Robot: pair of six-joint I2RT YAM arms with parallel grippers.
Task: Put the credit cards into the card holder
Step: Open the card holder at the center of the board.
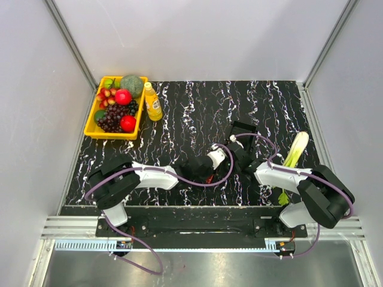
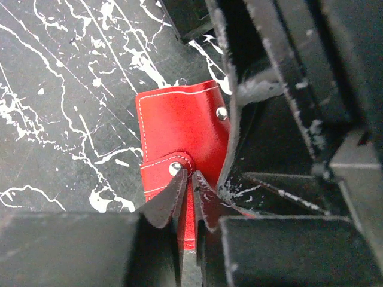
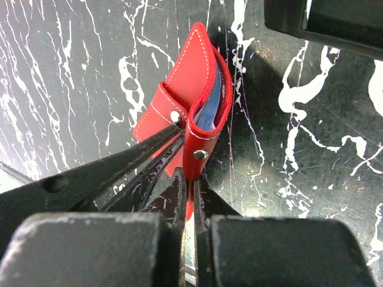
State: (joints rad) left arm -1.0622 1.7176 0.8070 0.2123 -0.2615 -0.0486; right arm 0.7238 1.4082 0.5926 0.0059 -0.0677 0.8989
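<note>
The red card holder (image 3: 188, 84) stands half open on the black marbled table, held between both grippers. A pale blue credit card (image 3: 209, 112) sits inside its pocket. My right gripper (image 3: 187, 177) is shut on the holder's near panel edge, just below a snap stud. My left gripper (image 2: 191, 177) is shut on the other red panel (image 2: 179, 128), next to its stud. The left gripper's fingers (image 3: 140, 152) reach in from the left in the right wrist view. In the top view both grippers, left (image 1: 222, 156) and right (image 1: 242, 160), meet mid-table and hide the holder.
A black box-like tray (image 1: 242, 128) lies just behind the grippers and also shows in the right wrist view (image 3: 335, 21). A yellow tray (image 1: 90, 128) of fruit and a yellow bottle (image 1: 152, 101) stand at the back left. A green leafy vegetable (image 1: 297, 149) lies at the right.
</note>
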